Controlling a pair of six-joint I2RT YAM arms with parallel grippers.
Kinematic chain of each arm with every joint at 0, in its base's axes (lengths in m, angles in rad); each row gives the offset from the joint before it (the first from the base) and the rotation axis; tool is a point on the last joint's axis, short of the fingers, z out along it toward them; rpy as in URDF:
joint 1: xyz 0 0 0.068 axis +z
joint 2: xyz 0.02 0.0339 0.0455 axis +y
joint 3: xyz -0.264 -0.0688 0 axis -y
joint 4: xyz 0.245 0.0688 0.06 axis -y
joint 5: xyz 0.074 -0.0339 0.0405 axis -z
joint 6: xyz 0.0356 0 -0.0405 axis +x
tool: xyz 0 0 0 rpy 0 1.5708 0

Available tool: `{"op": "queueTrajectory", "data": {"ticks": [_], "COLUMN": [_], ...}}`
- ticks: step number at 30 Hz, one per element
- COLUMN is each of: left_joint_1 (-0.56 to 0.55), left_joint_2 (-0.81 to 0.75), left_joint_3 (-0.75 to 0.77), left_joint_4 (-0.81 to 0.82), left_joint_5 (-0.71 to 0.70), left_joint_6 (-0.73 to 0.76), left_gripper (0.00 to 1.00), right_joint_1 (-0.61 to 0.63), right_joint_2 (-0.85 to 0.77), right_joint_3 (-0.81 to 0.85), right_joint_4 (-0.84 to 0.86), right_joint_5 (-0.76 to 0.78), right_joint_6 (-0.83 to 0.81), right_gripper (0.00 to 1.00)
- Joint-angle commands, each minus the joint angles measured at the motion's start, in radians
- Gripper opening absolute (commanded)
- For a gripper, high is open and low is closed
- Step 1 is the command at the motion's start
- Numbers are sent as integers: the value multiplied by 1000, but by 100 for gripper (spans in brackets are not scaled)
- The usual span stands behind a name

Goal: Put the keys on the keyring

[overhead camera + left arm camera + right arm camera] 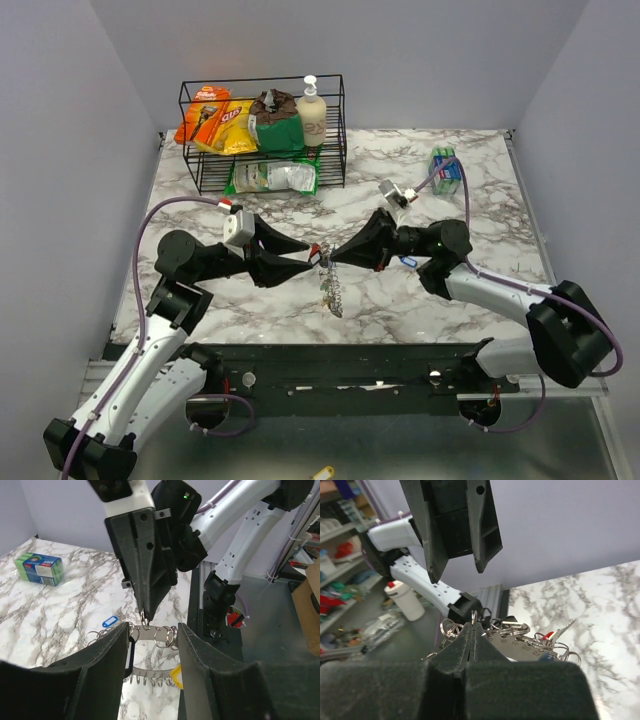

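Left gripper (152, 630): I see its fingers spread wide, one on either side of the key bunch (330, 285), over the table's middle.
Right gripper (472, 627): pressed together, pinching a small silvery ring (474, 616) at the bunch's top.
Key bunch: hangs from that ring, with a metal strip (145, 632) and a yellow tag (176, 675).
Blue-tagged key (111, 620): alone on the marble near the bunch.
Keyring: I cannot pick out a large ring.

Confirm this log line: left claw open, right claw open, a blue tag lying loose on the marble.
Wrong on the right claw: the right wrist view shows its fingers pressed together, pinching a small ring of the key bunch. The left claw is open, and the blue tag does lie loose on the marble.
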Motion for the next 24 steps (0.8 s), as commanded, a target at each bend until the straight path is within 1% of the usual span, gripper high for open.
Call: {"op": "queueTrajectory", "data": {"ticks": [1,3,7,12,15,20,24], "left_joint_1": [6,4,4,1,-25,-109,-132], "left_joint_2": [-17,-10,18,75,96,122,119], "left_joint_3": [-36,-46,-61,-64,-59,-27,-24], "left_joint_4": [126,137,189,215,227,151,142], "left_joint_5": [67,61,58,38,-3,-45,-56], "left_joint_6": [-20,-20,-45,-65,-70,-11,-2], "left_gripper": [50,50,42,36,36,36,36], "right_joint_1": [-24,-26,-27,-27,-27,-27,-27], "right_joint_2": [72,65,49,36,37,36,37], "right_joint_3": [46,46,55,63,66,70,69], "right_joint_4": [505,504,505,504,505,504,505], "right_joint_5": [-97,-105,-105,-105,-101,-98,-98], "right_joint_6": [294,289,290,300,304,307,307], "right_gripper": [1,1,1,1,1,1,1]}}
